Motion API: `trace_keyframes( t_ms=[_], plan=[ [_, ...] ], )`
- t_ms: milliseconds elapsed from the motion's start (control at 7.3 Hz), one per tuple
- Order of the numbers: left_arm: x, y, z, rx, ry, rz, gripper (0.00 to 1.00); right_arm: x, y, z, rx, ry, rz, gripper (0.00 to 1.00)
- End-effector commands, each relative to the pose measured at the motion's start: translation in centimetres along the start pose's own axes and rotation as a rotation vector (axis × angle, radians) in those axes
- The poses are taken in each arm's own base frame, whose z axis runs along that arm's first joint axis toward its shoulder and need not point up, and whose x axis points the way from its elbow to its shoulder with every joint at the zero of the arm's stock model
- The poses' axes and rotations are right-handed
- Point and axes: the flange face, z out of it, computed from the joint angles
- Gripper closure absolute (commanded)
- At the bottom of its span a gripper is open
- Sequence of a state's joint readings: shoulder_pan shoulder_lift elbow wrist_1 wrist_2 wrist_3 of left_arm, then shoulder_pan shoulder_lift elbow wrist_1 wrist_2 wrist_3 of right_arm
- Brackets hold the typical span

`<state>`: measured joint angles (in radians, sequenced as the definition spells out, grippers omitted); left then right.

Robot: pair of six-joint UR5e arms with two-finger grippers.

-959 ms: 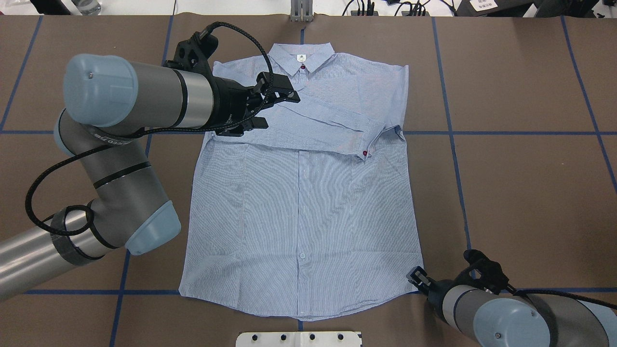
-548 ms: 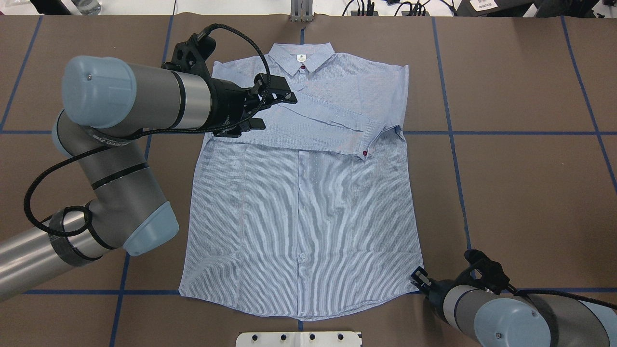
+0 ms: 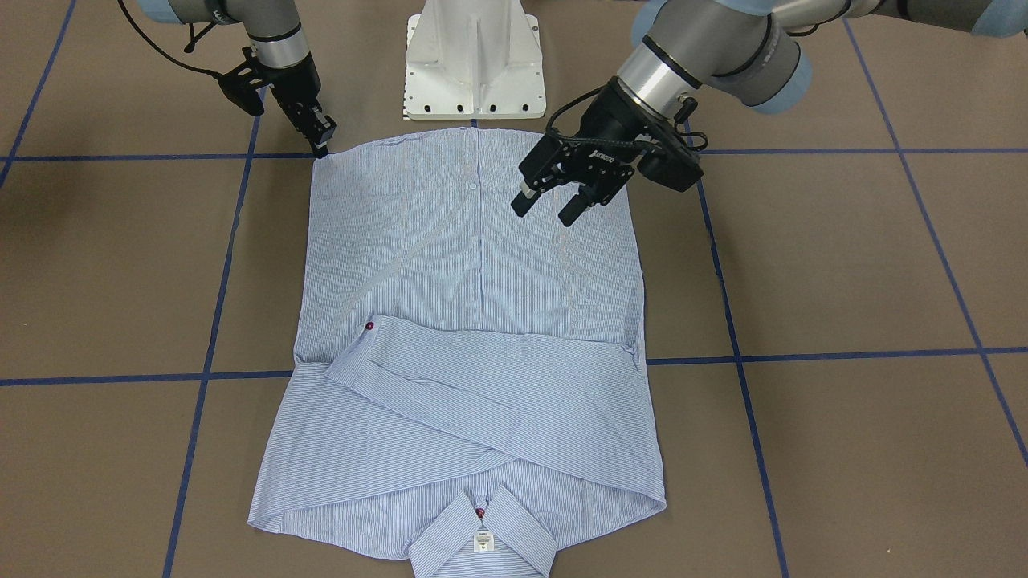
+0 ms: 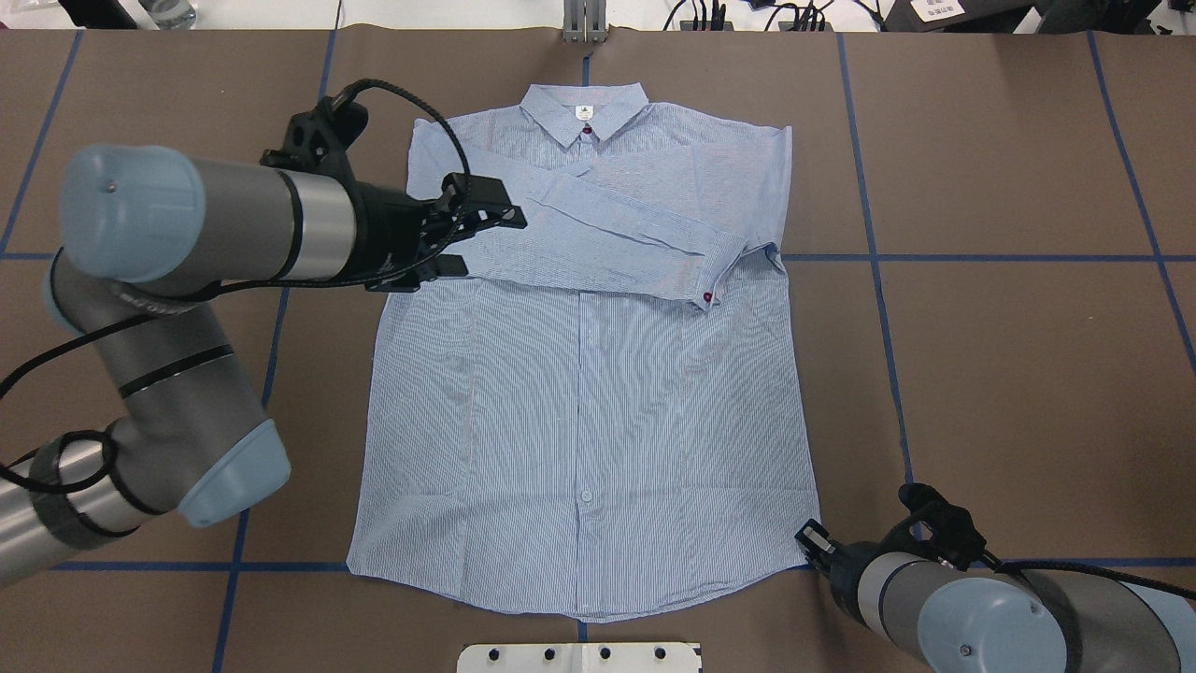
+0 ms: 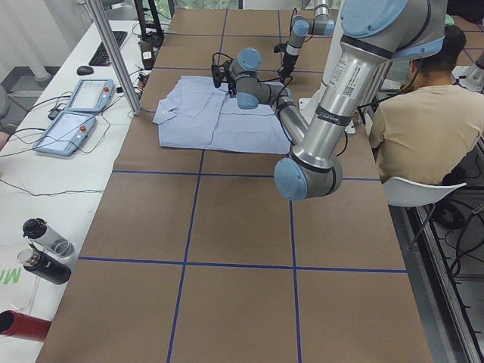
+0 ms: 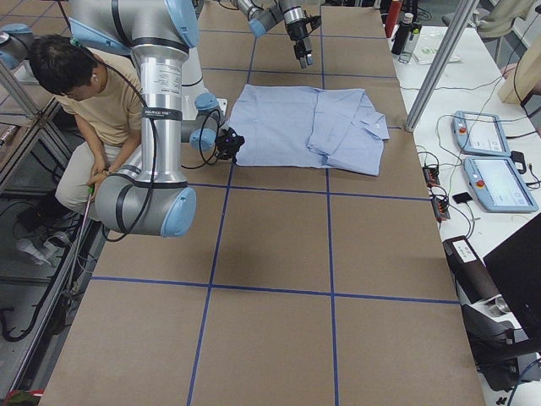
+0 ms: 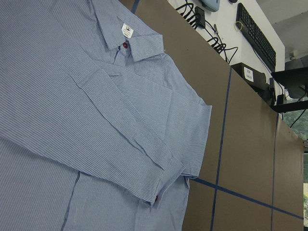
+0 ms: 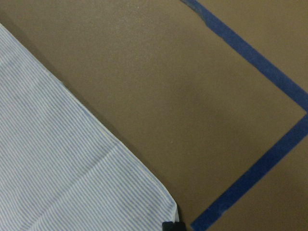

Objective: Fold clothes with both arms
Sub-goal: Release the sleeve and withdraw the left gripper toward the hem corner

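Observation:
The light blue striped shirt (image 4: 579, 402) lies flat, buttons up, with its collar (image 4: 584, 110) on the far side and both sleeves folded across the chest (image 3: 482, 377). My left gripper (image 4: 491, 243) hovers open over the shirt's left shoulder area, with nothing between its fingers (image 3: 544, 213). The left wrist view looks down on the folded sleeves and a red cuff button (image 7: 157, 198). My right gripper (image 4: 811, 542) sits low at the hem corner nearest the robot (image 3: 321, 146). In the right wrist view a black fingertip (image 8: 172, 226) touches that corner (image 8: 163, 202), and the gripper looks shut on it.
The white pedestal base (image 3: 474, 64) stands just behind the hem. A person (image 5: 423, 128) (image 6: 93, 101) sits behind the robot. Two teach pendants (image 6: 490, 161) and bottles (image 5: 41, 249) lie on the far side table. Blue tape lines (image 4: 878, 257) cross the brown table.
My left arm has drawn back to the left, carrying its open gripper off the folded sleeve towards the shirt's left edge. The right gripper shifted only slightly at the hem corner.

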<state>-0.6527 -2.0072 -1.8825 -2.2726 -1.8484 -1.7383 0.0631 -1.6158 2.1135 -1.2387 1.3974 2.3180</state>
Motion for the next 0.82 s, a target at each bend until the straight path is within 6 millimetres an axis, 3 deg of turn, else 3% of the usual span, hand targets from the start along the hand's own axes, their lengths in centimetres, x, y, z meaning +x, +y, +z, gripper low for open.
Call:
trace_keyframes(
  t_ms=[0, 137, 274, 685],
  plan=[
    [-7.8, 2.6, -3.8, -0.035, -0.095, -0.019, 0.08, -0.2, -0.1, -0.3, -0.002, -0.006, 0.003, 1.0],
    [-10.1, 3.6, -6.9, -0.044, -0.119, -0.029, 0.08, -0.5, -0.2, -0.9, -0.008, -0.014, 0.008, 1.0],
    [-12.2, 5.7, -7.4, -0.083, -0.163, -0.054, 0.08, -0.9, -0.5, -2.0, -0.019, -0.026, 0.015, 1.0],
    [-19.5, 13.3, -4.9, -0.084, -0.321, -0.129, 0.17, -2.5, -2.3, -3.8, -0.031, -0.049, 0.052, 1.0]
  ],
)
